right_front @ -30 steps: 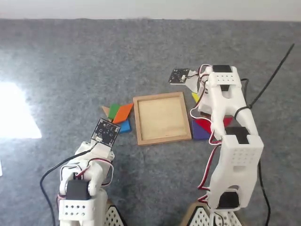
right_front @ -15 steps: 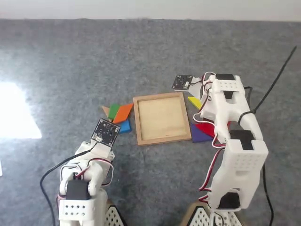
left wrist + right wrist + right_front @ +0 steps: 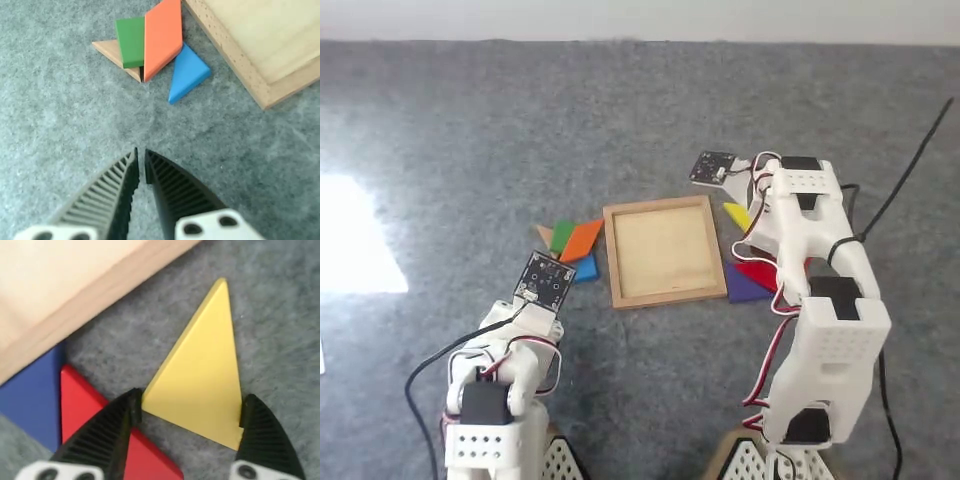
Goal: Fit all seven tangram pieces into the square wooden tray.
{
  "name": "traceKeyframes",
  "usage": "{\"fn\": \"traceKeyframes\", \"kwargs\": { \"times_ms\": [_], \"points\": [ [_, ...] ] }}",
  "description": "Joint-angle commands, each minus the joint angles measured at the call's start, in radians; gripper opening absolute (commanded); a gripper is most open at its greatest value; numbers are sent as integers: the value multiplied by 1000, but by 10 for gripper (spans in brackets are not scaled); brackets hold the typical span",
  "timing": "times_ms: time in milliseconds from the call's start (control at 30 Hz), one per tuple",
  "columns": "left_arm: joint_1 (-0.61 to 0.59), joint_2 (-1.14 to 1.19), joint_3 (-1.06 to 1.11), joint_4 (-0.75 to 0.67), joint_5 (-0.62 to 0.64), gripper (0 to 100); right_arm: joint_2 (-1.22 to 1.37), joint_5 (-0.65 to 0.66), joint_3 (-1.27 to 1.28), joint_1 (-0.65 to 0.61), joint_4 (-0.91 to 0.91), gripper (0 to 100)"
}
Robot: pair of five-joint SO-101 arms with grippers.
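Right fingers [image 3: 110, 432] are spread wide, one black ribbed tip at each corner of the yellow triangle's [image 3: 205, 375] broad end. Whether they press on it I cannot tell. Left fingers [image 3: 132, 172] are closed tip to tip, hanging over bare desk [image 3: 470, 130] just short of the left cluster.

The desk wears a grey, felt-like covering, mottled and slightly fuzzy. There's a bright patch of light [image 3: 350, 240] at its left edge and a pale strip of wall [image 3: 620, 18] along the far side.

In the middle sits the square tray [image 3: 665, 292], pale wood with a raised darker rim and a smooth floor. All seven pieces lie outside it, flat on the desk.

To its left a green piece [image 3: 131, 41] and an orange parallelogram [image 3: 162, 35] lie edge to edge. Both overlap a bare wooden triangle [image 3: 112, 50]. A light blue triangle [image 3: 187, 72] touches the orange one's lower corner, near the tray's rim.

On the right side, the yellow triangle lies close beside the rim. Nearer the arm's base, a red triangle [image 3: 85, 405] lies edge to edge with a dark blue piece [image 3: 30, 400] that sits against the tray. All the painted pieces look matte, with crisp edges.

Each white plastic arm carries a small black circuit board [image 3: 548, 280] at the wrist. Its markings are too small to read.
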Motion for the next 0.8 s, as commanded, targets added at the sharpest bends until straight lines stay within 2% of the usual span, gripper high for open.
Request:
{"fn": "traceKeyframes", "kwargs": {
  "times_ms": [0,300,600,767],
  "points": [
    [-5,6,-8,6,6,20,-25,-40,-2,8,-28,255],
    [-5,6,-8,6,6,20,-186,-87,0,-1,47,255],
    [-5,6,-8,6,6,20,-354,-132,3,-62,133,255],
    [-5,6,-8,6,6,20,-346,-81,15,-21,127,284]
  ]
}}
